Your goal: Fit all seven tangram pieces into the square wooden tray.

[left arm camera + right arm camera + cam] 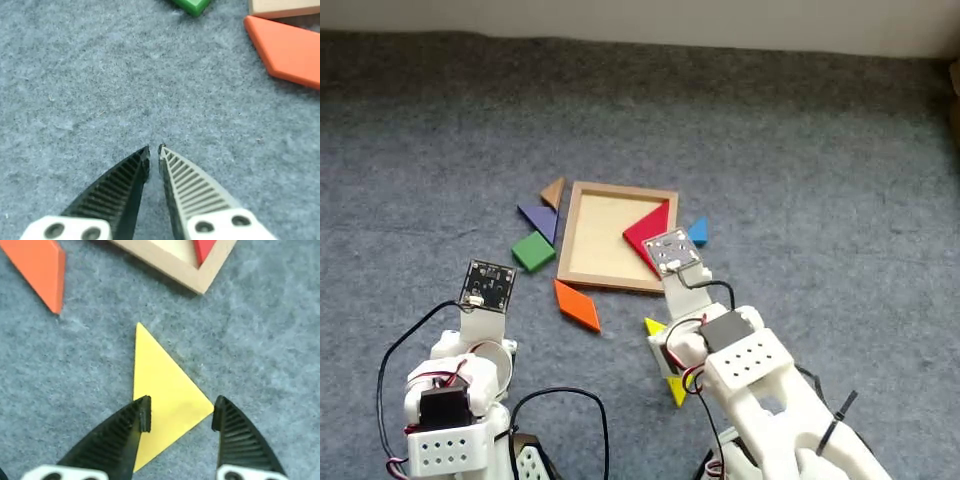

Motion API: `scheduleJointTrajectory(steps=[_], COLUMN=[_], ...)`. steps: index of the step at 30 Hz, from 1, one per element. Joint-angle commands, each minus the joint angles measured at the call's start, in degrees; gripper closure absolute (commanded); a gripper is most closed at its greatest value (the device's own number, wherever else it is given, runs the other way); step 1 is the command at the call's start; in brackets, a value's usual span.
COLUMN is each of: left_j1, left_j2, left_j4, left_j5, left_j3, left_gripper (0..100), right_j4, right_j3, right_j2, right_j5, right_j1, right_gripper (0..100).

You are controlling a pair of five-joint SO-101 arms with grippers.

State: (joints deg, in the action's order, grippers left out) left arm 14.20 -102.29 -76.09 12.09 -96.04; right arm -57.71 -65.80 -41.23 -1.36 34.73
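Right gripper (181, 414) straddling yellow triangle (160, 385), orange parallelogram (40, 265) beside tray (170, 264)

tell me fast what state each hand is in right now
Left hand: shut, holding nothing.
Right hand: open, straddling the yellow triangle, not gripping it.

Both arms have white printed shells with black servo blocks and dotted hole grids on the housings. The left arm (450, 400) carries a black square board (488, 283), a looping black cable (560, 391) and red and white leads. The right arm (770, 390) carries a grey board (675, 252) and a black tie (837, 415). The left gripper (154, 149) has one black and one pale ribbed finger. The right gripper (180, 412) has dark ribbed fingers on white bases.
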Motion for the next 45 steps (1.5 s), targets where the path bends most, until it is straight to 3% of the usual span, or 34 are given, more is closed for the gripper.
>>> scheduleJointTrajectory(steps=[1,5,17,33,45], left_j1=[-0.4,-0.4,-0.4,-0.4,-0.4], left_j2=[-1.5,-1.5,-1.5,-1.5,-1.5], left_j4=[-0.4,-0.4,-0.4,-0.4,-0.4], left_j5=[-0.4,-0.4,-0.4,-0.4,-0.4], left_j3=[-1.1,-1.1,-1.1,-1.1,-1.1], left_gripper=[94,94,94,94,94], right_j4=[1.2,1.2,12.4,13.2,8.0], right_j3=[0.4,0.4,-4.5,-4.7,4.6], right_j2=[2.0,3.3,3.6,3.8,22.2], right_j5=[-2.5,-6.3,-6.2,-6.2,-6.6], right_j1=[2.9,3.8,8.0,6.3,6.1], right_gripper=[69.2,62.8,64.1,64.6,64.6])
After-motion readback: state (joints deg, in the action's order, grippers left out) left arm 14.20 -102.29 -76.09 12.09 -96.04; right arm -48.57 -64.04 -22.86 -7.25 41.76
